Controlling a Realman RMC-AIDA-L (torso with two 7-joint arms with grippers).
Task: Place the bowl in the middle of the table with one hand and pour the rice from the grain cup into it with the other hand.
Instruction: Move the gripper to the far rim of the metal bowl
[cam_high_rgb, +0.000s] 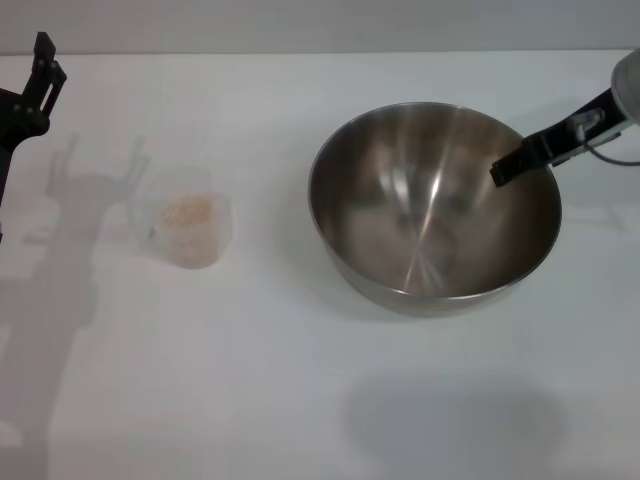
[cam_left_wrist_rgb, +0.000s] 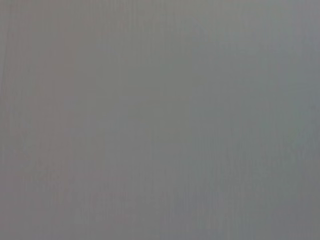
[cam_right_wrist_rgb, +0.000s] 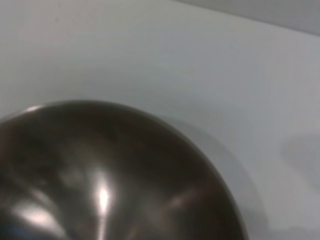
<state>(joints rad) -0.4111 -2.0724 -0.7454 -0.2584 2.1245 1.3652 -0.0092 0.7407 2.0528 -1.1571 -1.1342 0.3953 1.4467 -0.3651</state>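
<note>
The bowl-placing step looks to be in hand: the right hand (cam_high_rgb: 510, 168) reaches in from the desk's right edge with a finger over the bowl's (cam_high_rgb: 435, 205) rim, though I can't tell whether it's clamped. The bowl stands right of the desk's (cam_high_rgb: 300, 400) middle, so it likely needs sliding leftward. The cup (cam_high_rgb: 185, 228) of rice (cam_high_rgb: 187, 212) waits untouched toward the left edge; the left hand (cam_high_rgb: 40, 75) hangs at the far left corner, grip unclear. The right wrist view shows bowl wall (cam_right_wrist_rgb: 115, 170) and desk; the left wrist view shows nothing.
</note>
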